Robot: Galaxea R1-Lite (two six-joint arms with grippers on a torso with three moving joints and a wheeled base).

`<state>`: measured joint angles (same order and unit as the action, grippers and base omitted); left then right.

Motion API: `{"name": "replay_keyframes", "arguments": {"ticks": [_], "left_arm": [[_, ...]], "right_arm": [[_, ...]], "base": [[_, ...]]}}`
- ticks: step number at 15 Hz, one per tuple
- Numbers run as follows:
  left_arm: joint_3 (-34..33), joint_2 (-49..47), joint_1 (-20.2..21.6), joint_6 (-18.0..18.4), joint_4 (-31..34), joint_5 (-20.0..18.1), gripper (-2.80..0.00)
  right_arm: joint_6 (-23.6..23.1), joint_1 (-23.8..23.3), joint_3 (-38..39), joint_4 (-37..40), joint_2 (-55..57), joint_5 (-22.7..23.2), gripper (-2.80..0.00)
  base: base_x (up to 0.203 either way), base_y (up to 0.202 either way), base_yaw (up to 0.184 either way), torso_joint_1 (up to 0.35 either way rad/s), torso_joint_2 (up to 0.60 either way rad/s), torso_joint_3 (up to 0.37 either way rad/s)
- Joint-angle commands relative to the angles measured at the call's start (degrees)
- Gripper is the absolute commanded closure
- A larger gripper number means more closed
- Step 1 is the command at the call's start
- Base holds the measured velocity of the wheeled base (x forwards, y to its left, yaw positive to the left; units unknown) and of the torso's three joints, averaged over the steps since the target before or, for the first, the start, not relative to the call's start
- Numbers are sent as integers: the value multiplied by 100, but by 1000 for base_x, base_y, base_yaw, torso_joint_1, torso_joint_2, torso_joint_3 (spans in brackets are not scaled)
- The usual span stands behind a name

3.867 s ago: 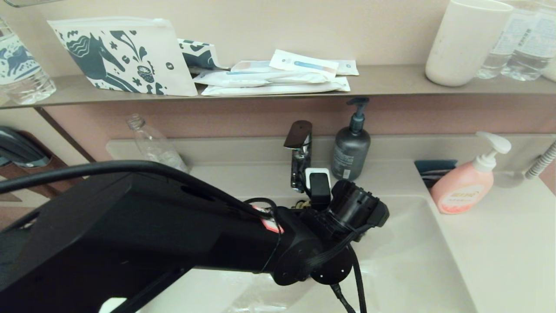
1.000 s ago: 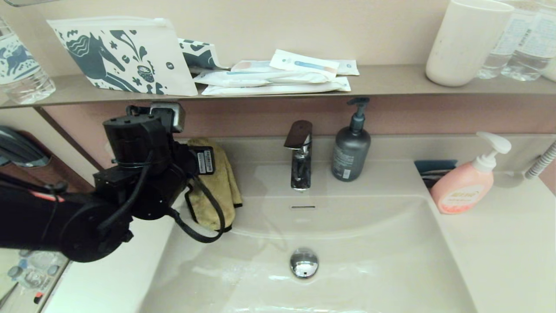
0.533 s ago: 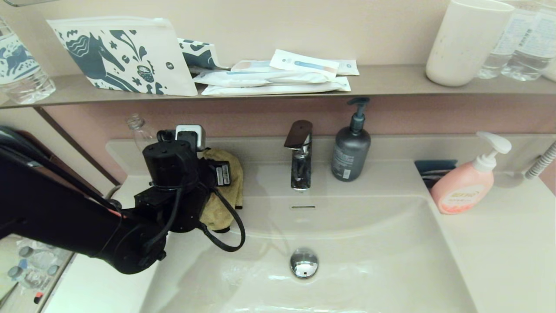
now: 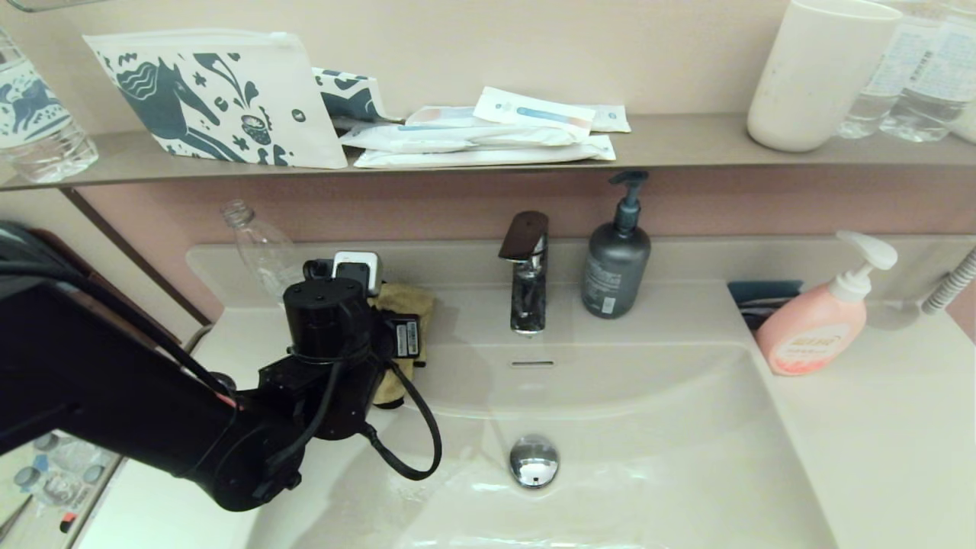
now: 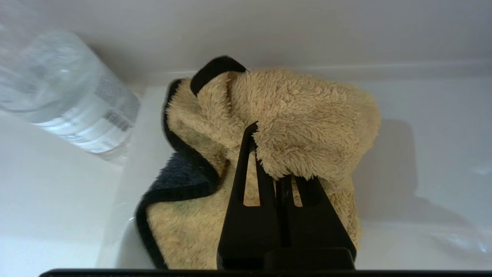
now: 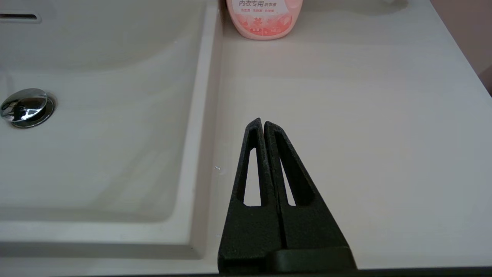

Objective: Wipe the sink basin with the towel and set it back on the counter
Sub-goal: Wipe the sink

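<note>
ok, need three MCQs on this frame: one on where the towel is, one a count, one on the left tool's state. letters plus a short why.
1. Where is the towel?
A. at the drain plug
B. on the counter at the basin's back left corner, beside a clear bottle
C. on the shelf

2. How many pump bottles stand on the counter?
A. one
B. two
C. four

3. The left tool is
A. shut on the towel
B. open above it
C. out of view

Answers:
1 B: the head view shows it left of the faucet, off the sink basin.
2 B: a dark grey pump bottle and a pink pump bottle.
3 A: the left wrist view shows the fingers pinching a fold of pile.
</note>
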<state>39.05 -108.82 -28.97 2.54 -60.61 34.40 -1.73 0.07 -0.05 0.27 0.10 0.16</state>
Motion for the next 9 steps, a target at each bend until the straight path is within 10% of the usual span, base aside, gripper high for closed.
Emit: {"name": "replay_keyframes", "arguments": {"ticks": [1, 9], "left_arm": [[6, -175, 110, 1, -97, -92, 0], [-19, -644, 3, -219, -734, -33, 0]], "right_arm": [[-3, 1, -2, 0, -1, 2, 0], [-3, 1, -3, 0, -1, 2, 0]], "base": [[0, 0, 0, 0, 0, 0], [0, 0, 0, 0, 0, 0]]}}
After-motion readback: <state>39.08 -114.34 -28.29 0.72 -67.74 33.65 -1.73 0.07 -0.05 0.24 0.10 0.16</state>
